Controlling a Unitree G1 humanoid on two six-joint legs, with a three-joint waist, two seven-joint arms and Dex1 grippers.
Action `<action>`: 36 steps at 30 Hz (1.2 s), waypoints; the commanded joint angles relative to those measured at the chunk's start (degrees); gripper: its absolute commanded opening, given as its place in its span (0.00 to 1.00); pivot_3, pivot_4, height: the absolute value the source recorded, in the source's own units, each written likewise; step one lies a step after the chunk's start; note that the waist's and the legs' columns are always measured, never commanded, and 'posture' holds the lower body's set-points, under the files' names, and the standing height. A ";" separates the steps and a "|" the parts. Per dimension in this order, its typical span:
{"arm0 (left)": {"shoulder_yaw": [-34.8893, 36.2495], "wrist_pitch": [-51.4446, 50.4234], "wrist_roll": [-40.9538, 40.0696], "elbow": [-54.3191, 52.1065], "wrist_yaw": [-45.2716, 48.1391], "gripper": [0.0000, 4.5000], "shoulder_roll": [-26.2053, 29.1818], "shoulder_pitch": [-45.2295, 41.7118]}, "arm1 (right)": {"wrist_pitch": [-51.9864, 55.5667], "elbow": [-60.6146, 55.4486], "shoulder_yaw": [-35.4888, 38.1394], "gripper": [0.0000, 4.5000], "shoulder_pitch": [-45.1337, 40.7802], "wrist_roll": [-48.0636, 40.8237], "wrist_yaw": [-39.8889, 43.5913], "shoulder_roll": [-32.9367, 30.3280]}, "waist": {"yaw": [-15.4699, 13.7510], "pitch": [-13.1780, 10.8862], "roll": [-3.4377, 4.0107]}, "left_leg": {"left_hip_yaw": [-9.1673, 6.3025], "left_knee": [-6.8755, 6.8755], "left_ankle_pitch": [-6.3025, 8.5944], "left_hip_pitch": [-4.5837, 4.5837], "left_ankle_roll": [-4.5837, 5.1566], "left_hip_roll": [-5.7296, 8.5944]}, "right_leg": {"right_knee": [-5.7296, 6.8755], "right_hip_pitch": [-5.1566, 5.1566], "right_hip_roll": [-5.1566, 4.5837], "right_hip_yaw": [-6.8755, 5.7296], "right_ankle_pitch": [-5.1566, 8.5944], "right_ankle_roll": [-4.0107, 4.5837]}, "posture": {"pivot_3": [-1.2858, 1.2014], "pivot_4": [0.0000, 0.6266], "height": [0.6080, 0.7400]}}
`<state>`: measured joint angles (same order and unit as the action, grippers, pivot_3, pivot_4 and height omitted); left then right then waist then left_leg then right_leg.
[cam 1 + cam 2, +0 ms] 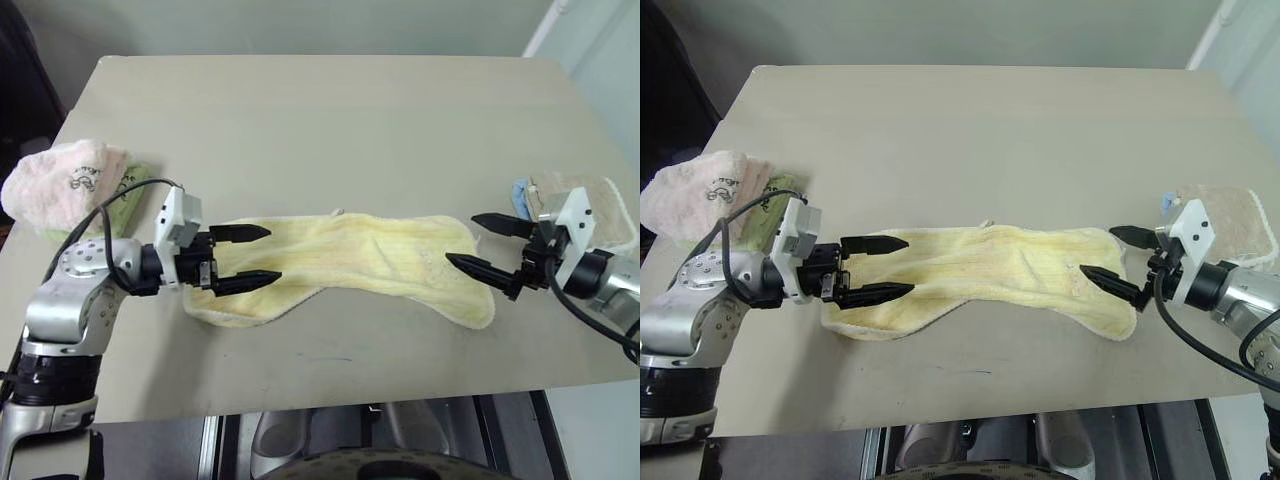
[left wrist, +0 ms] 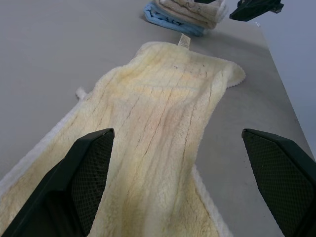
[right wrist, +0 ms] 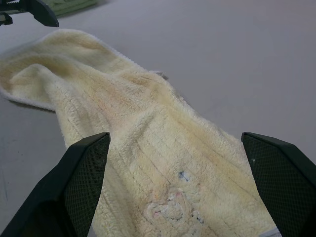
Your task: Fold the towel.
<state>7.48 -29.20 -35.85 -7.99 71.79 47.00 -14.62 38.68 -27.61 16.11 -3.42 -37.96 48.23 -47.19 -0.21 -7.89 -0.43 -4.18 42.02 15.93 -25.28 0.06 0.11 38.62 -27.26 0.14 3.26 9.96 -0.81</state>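
The pale yellow fluffy towel [image 1: 340, 262] lies stretched out flat across the beige table [image 1: 330, 110], its long side running left to right, a small white tag [image 2: 184, 41] at its right end. My left gripper [image 1: 243, 258] hovers open over the towel's left end, fingers pointing right. At the towel's right end my right gripper [image 1: 488, 245] stands open, fingers pointing left, with nothing between them. In the wrist views each gripper's two fingers [image 2: 89, 173] straddle the cloth lengthwise.
A folded pink towel [image 1: 62, 182] with dark embroidery lies on a green cloth [image 1: 128, 200] at the table's left edge. A beige towel [image 1: 590, 205] over a blue one [image 1: 518, 195] sits at the right edge. The table's far half is bare.
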 commanded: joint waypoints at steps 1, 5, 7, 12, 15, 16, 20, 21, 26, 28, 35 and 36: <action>0.26 -0.21 -0.71 -1.61 0.09 1.00 0.39 -0.86 | -1.04 -2.18 0.34 1.00 -0.32 -0.25 -0.80 0.42 | 0.00 0.00 0.00 | 0.00 0.00 0.00 0.00 0.00 0.00 | 0.00 0.00 0.00 0.00 0.00 0.00 | 0.52 0.24 0.72; -0.01 -1.09 -1.09 -1.70 0.03 1.00 0.20 -2.18 | -0.49 -2.62 0.61 1.00 -0.48 -0.86 -1.51 0.91 | 0.00 -0.01 0.01 | 0.00 0.00 0.00 0.00 0.00 0.00 | 0.00 0.00 0.00 0.00 0.00 0.00 | 0.52 0.24 0.72; 0.20 -1.47 -1.73 -2.28 -0.34 1.00 -0.32 -2.27 | -0.30 -2.16 0.70 1.00 -0.52 -0.88 -1.22 0.67 | -0.01 0.00 0.01 | 0.00 0.00 -0.01 0.00 0.01 0.00 | 0.00 0.01 0.00 0.00 0.00 0.01 | 0.52 0.24 0.72; 0.22 -0.10 -1.25 -2.71 -1.42 1.00 -1.99 -1.19 | -0.79 -0.37 -0.29 1.00 -1.65 0.99 -2.12 0.70 | 0.01 0.00 0.01 | 0.01 0.00 -0.01 0.01 0.01 0.00 | 0.00 0.00 0.00 0.00 0.00 0.00 | 0.52 0.24 0.72; -0.79 1.10 -0.59 -2.75 -2.56 1.00 -4.19 -1.79 | -0.17 1.69 -0.76 1.00 -3.46 1.49 -3.10 0.85 | 0.01 0.00 0.01 | 0.01 0.00 -0.01 0.01 0.01 0.00 | 0.00 0.02 0.00 0.00 0.00 0.00 | 0.52 0.24 0.72; -1.22 1.67 -0.18 -2.19 -2.69 1.00 -4.93 -2.21 | 0.01 2.66 -1.27 1.00 -4.40 2.14 -3.51 0.66 | 0.01 0.00 0.01 | 0.01 0.01 -0.02 0.02 0.02 0.00 | 0.00 0.02 0.00 0.00 -0.01 0.01 | 0.52 0.24 0.72; -2.01 5.45 1.35 0.39 -2.64 1.00 -7.74 -3.17 | 2.87 6.53 -2.86 1.00 -8.16 3.50 -4.90 -0.20 | -0.02 0.00 0.01 | 0.01 0.01 -0.05 0.03 0.05 0.00 | 0.03 0.03 -0.01 0.00 -0.03 0.03 | 0.52 0.24 0.72; -1.96 5.87 1.47 0.80 -2.94 1.00 -8.43 -3.20 | 4.85 7.79 -3.45 1.00 -9.75 3.25 -5.24 -0.48 | -0.01 0.00 0.02 | 0.01 0.01 -0.06 0.05 0.05 -0.01 | 0.06 0.04 -0.01 -0.01 -0.03 0.02 | 0.52 0.24 0.72; -2.82 7.34 2.61 0.39 -4.17 1.00 -10.44 -1.64 | 13.85 16.50 -5.91 1.00 -18.31 2.11 -4.29 -1.46 | 0.05 0.00 0.02 | 0.06 0.01 -0.08 0.06 0.05 0.00 | 0.10 0.03 -0.01 0.01 -0.02 -0.01 | 0.52 0.24 0.72; -2.95 7.00 2.31 -0.74 -5.12 1.00 -11.17 -0.58 | 15.14 21.93 -8.26 1.00 -22.20 3.26 -2.43 -1.74 | 0.14 0.00 0.02 | 0.06 0.01 -0.08 0.07 0.04 -0.01 | 0.11 0.03 -0.01 0.01 -0.02 -0.02 | 0.52 0.24 0.72; -3.72 6.49 2.16 -2.47 -6.55 1.00 -11.79 0.89 | 9.97 40.95 -17.15 1.00 -32.74 10.51 5.08 -1.26 | 0.03 -0.01 0.05 | 0.05 0.01 -0.09 0.05 0.07 -0.02 | 0.15 -0.01 -0.01 0.00 -0.01 -0.04 | 0.52 0.24 0.72; -3.69 6.22 1.91 -2.76 -6.84 1.00 -11.88 0.93 | 9.34 43.46 -17.81 1.00 -34.02 11.30 6.06 -1.01 | -0.02 -0.02 0.08 | 0.05 0.01 -0.10 0.05 0.08 -0.03 | 0.17 0.00 -0.01 -0.01 0.00 -0.05 | 0.52 0.24 0.72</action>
<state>3.64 -22.98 -33.32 -8.27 65.53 35.17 -13.64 49.95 13.52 -1.58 -35.65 -27.97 51.88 -47.76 -0.23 -7.92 -0.35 -4.13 42.03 15.83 -25.24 0.15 0.08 38.80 -27.27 0.13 3.25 9.96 -0.86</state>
